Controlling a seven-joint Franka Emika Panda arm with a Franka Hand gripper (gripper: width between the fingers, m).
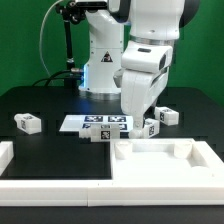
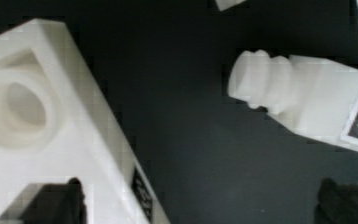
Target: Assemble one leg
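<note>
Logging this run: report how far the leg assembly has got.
Done: nothing; the hole in the tray is empty. In hand: nothing; the open gripper hovers by the leg, which lies loose beside the tray. Left: grasp the leg and fit it into the hole.

— Where does the exterior view look from?
— I get it from in front of the table (image 1: pixel 40 100), slightly above, facing the arm (image 1: pixel 150 55) at mid-distance.
— And the wrist view?
— It looks straight down for me, very close over a leg (image 2: pixel 309 95). Both views share the white rimmed tray piece (image 1: pixel 165 165).
</note>
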